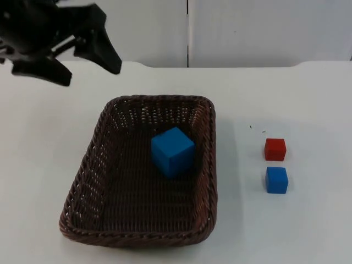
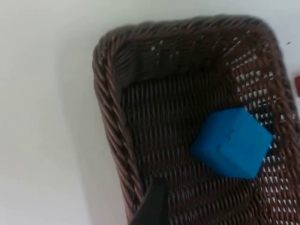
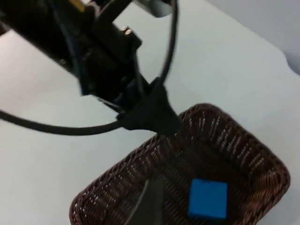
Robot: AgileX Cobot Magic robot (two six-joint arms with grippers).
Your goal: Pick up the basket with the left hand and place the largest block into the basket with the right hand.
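Above the table's far left part, your left gripper (image 1: 91, 58) hangs with its fingers spread wide and nothing between them, just beyond the far-left corner of the basket (image 1: 82, 181). The basket sits flat on the white table (image 1: 308, 225), long axis running from the wall toward the near edge, and the big blue block (image 1: 172, 151) already lies inside it, resting against the right-hand wall a little past the middle. Two smaller blocks, one red (image 1: 275, 149) and one blue (image 1: 276, 180), stand on the table well to the basket's right, just beside each other. What matters for you now is that the basket's far rim lies just nearer and to the right of the open left fingers, so that arm is plainly the closer one for any lift. Your right gripper looks down on the basket from above; one dark fingertip (image 3: 150, 201) is visible, but you cannot tell from it whether that gripper is open or closed.
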